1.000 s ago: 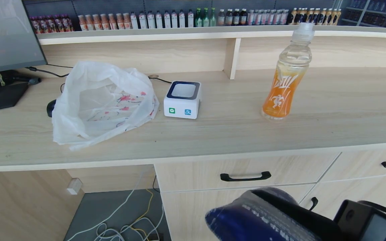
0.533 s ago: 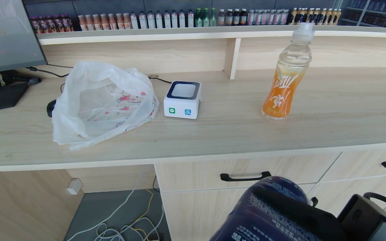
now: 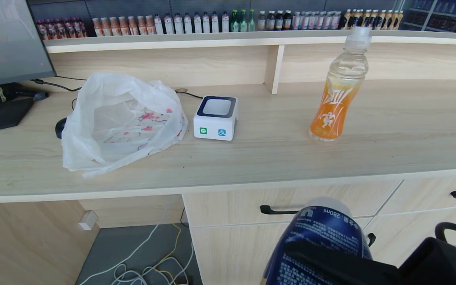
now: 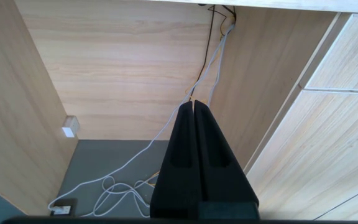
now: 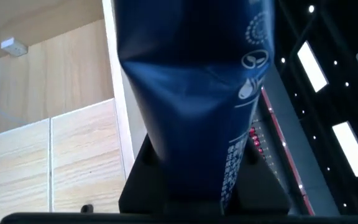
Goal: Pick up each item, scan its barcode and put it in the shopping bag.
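Observation:
A dark blue bottle (image 3: pixel 323 233) with white print is held in front of the drawers, below the counter's front edge, with my right gripper (image 3: pixel 327 259) shut on it. The same blue bottle (image 5: pixel 191 93) rises from between the right gripper (image 5: pixel 197 180) in the right wrist view. On the wooden counter (image 3: pixel 251 158) a white shopping bag (image 3: pixel 121 118) lies open at the left. A white box scanner (image 3: pixel 216 117) sits just right of it, and an orange drink bottle (image 3: pixel 339 91) stands upright farther right. My left gripper (image 4: pixel 193 107) is shut and empty beneath the counter.
A monitor (image 3: pixel 10 39) and a black mouse (image 3: pixel 59 127) sit at the counter's left end. Rows of bottles (image 3: pixel 228 21) line the shelf behind. Drawer handles (image 3: pixel 290 208) face me, and loose cables (image 3: pixel 145 269) lie on the floor under the counter.
The blue bottle in my right gripper has swung from lying sideways to pointing up and has shifted to the right. The items on the counter have not moved.

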{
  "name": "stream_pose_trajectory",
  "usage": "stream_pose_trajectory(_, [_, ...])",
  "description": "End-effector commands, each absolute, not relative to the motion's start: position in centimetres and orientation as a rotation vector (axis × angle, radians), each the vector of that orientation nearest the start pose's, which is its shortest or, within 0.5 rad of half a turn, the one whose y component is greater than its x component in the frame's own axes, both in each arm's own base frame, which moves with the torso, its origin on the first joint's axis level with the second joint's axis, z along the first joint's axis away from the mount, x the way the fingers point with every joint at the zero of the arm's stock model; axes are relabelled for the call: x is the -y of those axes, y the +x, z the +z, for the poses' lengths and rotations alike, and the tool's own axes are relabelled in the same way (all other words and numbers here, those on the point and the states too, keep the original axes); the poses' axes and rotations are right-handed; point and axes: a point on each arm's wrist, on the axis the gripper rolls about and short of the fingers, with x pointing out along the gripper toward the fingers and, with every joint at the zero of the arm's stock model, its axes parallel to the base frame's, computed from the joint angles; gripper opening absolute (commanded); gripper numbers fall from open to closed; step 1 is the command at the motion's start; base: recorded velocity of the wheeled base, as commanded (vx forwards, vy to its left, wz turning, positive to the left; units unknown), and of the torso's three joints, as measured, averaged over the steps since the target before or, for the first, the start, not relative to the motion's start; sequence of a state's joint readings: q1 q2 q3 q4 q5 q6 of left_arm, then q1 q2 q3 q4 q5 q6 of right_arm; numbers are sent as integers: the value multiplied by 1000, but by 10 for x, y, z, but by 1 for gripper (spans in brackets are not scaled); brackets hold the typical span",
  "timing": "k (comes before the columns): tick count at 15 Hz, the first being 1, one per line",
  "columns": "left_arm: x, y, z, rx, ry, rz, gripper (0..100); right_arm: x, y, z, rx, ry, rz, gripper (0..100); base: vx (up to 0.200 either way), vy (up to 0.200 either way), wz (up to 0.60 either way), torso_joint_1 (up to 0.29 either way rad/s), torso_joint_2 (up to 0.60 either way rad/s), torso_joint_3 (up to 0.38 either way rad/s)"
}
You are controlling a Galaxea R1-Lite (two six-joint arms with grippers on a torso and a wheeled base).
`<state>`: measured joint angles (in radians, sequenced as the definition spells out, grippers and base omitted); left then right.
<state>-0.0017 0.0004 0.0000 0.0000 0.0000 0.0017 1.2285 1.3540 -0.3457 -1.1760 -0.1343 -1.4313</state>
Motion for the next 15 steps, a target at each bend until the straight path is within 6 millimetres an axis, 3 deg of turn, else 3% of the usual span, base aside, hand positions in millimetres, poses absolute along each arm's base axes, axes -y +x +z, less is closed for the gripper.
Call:
stream_pose_trajectory(1, [0,-23,75,0,2,-2,0,-184,72,217,886,-1177,775,0,0,0,0,0,0,0])
stream_pose_trajectory(4, [0,-23,75,0,2,-2,0,-208,94,230,952,-1326,880,0,0,0,0,0,0,0])
stream_pose_trajectory(15, [0,-23,75,0,2,-2,0,-207,105,248,1020,-1383,805,0,0,0,0,0,0,0])
